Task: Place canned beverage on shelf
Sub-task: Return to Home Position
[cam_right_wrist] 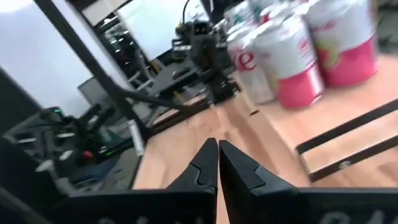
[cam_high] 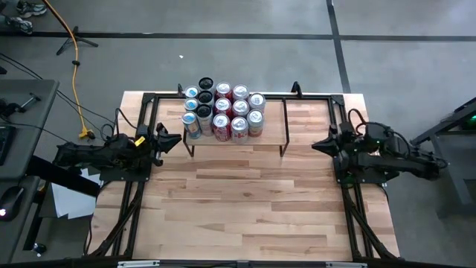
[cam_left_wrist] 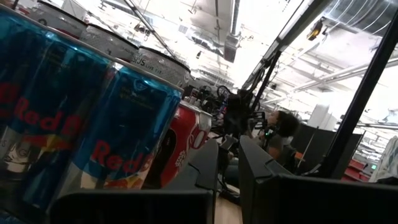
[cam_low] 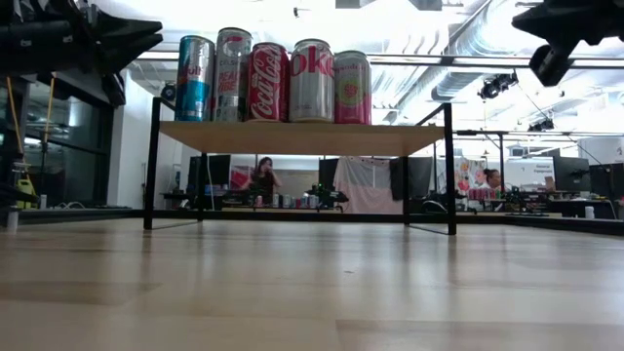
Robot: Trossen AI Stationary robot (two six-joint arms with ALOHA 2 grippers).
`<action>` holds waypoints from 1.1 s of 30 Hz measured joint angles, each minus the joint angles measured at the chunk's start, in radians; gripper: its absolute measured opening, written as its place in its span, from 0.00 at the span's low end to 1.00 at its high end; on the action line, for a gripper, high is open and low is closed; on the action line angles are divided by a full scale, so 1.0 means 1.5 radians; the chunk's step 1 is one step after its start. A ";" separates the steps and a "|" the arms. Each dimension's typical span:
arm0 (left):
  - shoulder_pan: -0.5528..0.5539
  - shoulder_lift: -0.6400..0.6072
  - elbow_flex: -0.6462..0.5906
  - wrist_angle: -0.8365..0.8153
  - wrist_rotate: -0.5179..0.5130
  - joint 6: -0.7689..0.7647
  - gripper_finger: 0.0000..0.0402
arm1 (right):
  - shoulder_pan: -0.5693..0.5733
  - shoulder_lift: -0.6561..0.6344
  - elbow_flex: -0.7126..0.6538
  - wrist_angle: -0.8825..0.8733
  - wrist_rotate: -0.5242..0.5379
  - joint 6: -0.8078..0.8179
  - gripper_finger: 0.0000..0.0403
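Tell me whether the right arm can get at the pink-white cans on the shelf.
Probably yes. The right gripper sits shut beyond the shelf's right end; only bare shelf top lies between it and the pink-white cans, the row nearest it. The left gripper waits at the other end.

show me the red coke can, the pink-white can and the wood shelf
red coca-cola soda can (cam_low: 267, 83): low view, label middle
pink-white soda can (cam_low: 352, 90): low view, pink label
light wood plank shelf (cam_low: 409, 136): low view, bare right end

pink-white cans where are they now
High view: the pink-white cans stand on the shelf, immediately right of the red-silver cans, rightmost of all.
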 joint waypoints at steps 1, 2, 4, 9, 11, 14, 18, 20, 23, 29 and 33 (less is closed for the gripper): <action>0.000 0.000 0.000 0.000 0.000 0.000 0.01 | 0.001 -0.010 0.000 -0.007 0.013 -0.009 0.00; 0.000 0.000 0.000 0.000 0.000 0.001 0.01 | 0.001 -0.020 0.000 -0.009 0.023 -0.016 0.00; 0.000 0.000 0.000 0.000 0.000 0.002 0.01 | 0.002 -0.035 0.000 -0.006 0.046 -0.040 0.00; 0.000 0.000 0.000 0.000 0.000 0.002 0.01 | 0.002 -0.044 0.000 -0.020 0.072 -0.087 0.00; 0.000 0.000 0.000 0.000 0.000 0.000 0.01 | 0.002 -0.044 -0.002 -0.031 0.071 -0.087 0.00; 0.000 0.000 0.000 0.000 0.000 0.002 0.01 | 0.002 -0.050 -0.033 -0.021 0.050 -0.079 0.00; 0.000 0.000 0.000 0.000 0.000 -0.002 0.01 | 0.004 -0.061 -0.119 0.060 0.031 -0.039 0.00; 0.000 0.000 0.000 0.000 0.000 -0.003 0.01 | 0.007 -0.064 -0.167 0.140 0.031 -0.005 0.00; 0.000 0.000 0.000 0.000 0.000 -0.003 0.01 | 0.016 -0.064 -0.228 0.263 0.024 0.009 0.00; 0.000 0.000 0.001 0.000 0.000 -0.004 0.01 | 0.031 -0.064 -0.284 0.321 0.038 -0.022 0.00; 0.000 0.000 0.001 0.000 0.001 -0.005 0.01 | 0.064 -0.053 -0.284 0.265 0.069 -0.042 0.00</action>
